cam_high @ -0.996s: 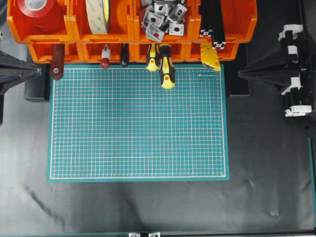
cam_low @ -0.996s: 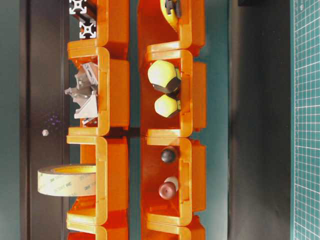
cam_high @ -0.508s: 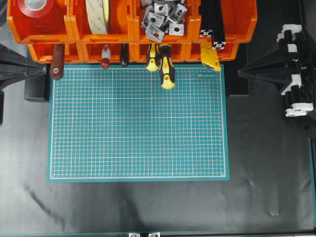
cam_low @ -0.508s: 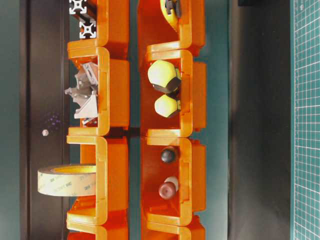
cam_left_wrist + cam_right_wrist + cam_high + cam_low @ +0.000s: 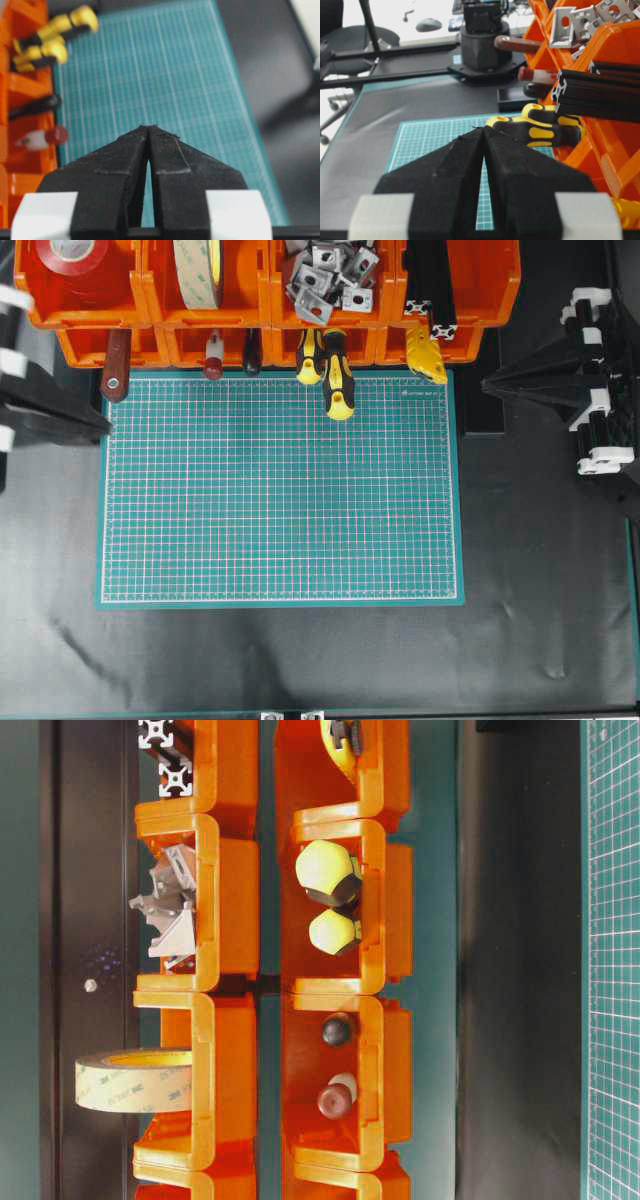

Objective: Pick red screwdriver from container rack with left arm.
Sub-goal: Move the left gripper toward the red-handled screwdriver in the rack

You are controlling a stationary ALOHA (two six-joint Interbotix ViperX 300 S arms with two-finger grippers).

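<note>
Left gripper [image 5: 148, 131]: sitting at the far left edge of the overhead frame, its black fingers pressed together to a point and grasping nothing; pointing across the cutting mat.
Dark red handle with a hole [image 5: 115, 368]: hanging out of the leftmost lower bin, upper left of the overhead frame.
Red screwdriver [image 5: 213, 358]: resting in the container rack [image 5: 505, 295], in the second lower bin from the left, its red end poking over the mat's top edge; lying well apart from the left gripper.
Black-handled tool [image 5: 252, 355]: lying just right of the red screwdriver in the same bin.
Yellow-and-black screwdrivers [image 5: 337, 380]: two of them jutting from the third lower bin, upper centre.
Green cutting mat [image 5: 280, 500]: filling the centre of the overhead frame.
Right gripper [image 5: 483, 135]: sitting at the right edge of the overhead frame, fingers clenched to a point, holding nothing.
</note>
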